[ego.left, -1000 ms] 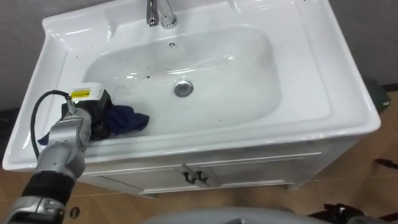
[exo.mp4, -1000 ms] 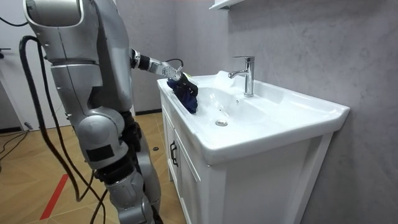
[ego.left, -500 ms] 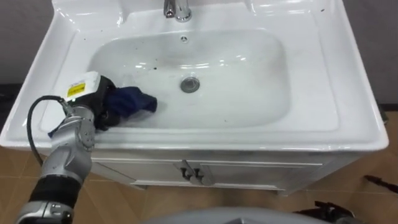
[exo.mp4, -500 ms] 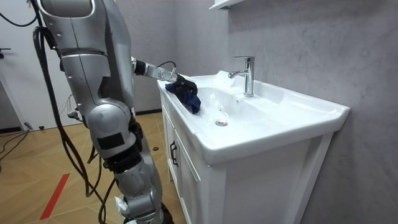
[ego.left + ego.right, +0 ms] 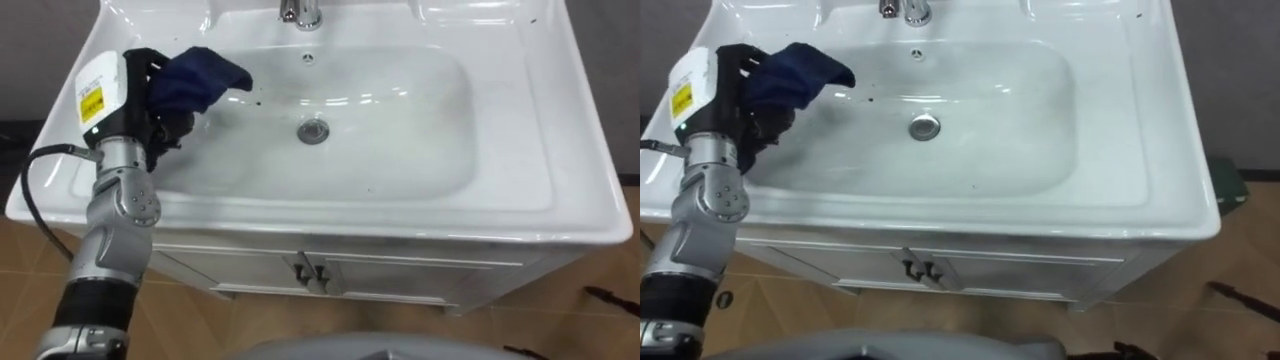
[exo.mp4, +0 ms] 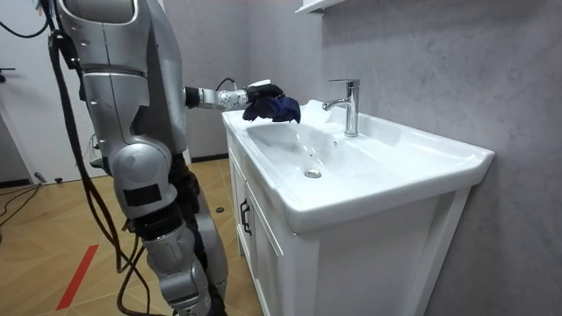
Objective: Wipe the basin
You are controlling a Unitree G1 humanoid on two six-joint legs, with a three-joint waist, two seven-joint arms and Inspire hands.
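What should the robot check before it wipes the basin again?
1. Cloth gripped in the left hand: ok.
2. Cloth touching the basin: not ok, the room view shows it held above the rim.
3. Basin clean: not ok, dark specks lie left of the drain.
4. Faucet apart from hand and cloth: ok.
5. Cloth damp enough: cannot tell.
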